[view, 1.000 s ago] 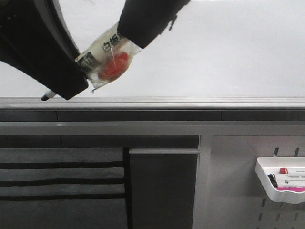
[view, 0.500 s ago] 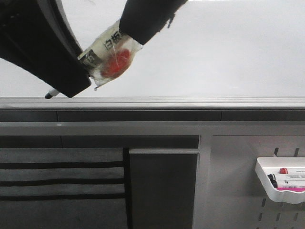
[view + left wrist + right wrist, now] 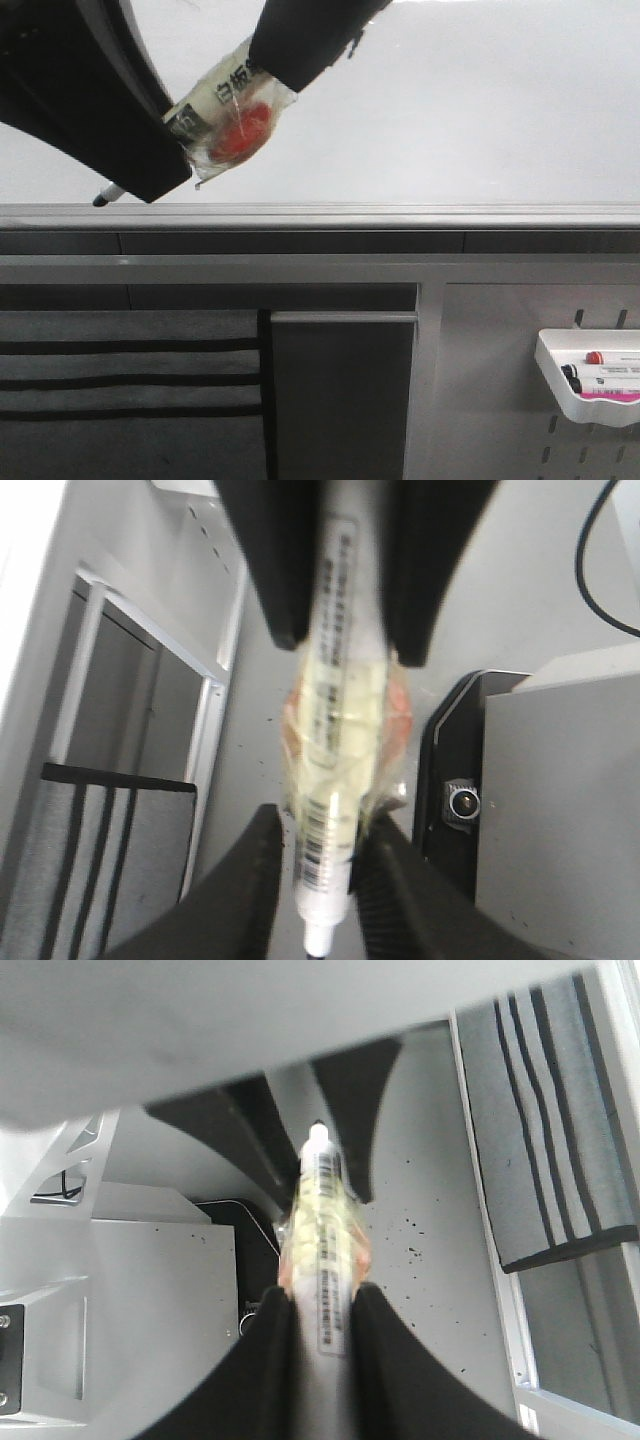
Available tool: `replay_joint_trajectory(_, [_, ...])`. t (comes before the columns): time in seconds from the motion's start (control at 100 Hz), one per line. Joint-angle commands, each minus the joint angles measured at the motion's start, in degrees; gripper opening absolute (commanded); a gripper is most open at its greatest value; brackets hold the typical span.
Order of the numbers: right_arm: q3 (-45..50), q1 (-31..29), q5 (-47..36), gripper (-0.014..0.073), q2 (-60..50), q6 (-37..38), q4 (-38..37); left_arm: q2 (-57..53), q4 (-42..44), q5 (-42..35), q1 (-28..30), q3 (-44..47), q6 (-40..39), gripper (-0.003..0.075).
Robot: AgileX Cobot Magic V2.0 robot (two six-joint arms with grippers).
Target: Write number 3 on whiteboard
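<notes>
The whiteboard fills the top of the front view, with its grey ledge below. No number 3 shows on the visible part of it. A white marker, wrapped in clear tape with a red lump, is held at both ends in front of the board. My left gripper is shut on the end near its dark tip, just above the ledge. My right gripper is shut on the back end. The marker also shows in the left wrist view between my left gripper, and in the right wrist view between my right gripper.
A white slotted pegboard panel with a tray holding markers is at the lower right. A grey striped cloth and a dark panel are below the ledge.
The marker and both grippers have shifted slightly up and to the right; the tip has risen a little from the ledge.
</notes>
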Motion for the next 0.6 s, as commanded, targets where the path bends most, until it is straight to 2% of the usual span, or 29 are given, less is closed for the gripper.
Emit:
replay_joint_trajectory(0.0, [-1.9, 0.1, -2.3, 0.0001, -2.3, -0.5, 1.5, -2.3, -2.2, -5.0, -0.2, -1.9, -1.3, 0.0299])
replay_joint_trajectory(0.09, [-1.9, 0.1, -3.6, 0.0001, -4.2, 5.4, -4.4, -4.2, -2.2, -7.4, 1.2, -1.9, -3.6, 0.0351])
replay_joint_trajectory(0.19, [-1.9, -0.4, -4.4, 0.0001, -7.1, 15.6, -12.9, -7.2, -2.4, -9.1, 4.8, -1.9, -5.9, 0.0351])
replay_joint_trajectory(0.26, [-1.2, -1.9, -5.5, 0.0001, -9.4, 21.8, -16.1, -9.8, -3.1, -10.8, 7.6, -1.3, -7.6, 0.0351])
replay_joint_trajectory(0.5, [11.6, -14.8, -18.0, 0.0001, -21.0, 33.8, -15.7, -19.7, -4.1, -19.1, 18.1, 7.4, -16.6, 0.0351])
replay_joint_trajectory(0.59, [18.1, -17.9, -23.4, 0.0001, -25.3, 34.6, -13.6, -23.6, -5.3, -23.7, 21.5, 12.6, -18.8, 0.035])
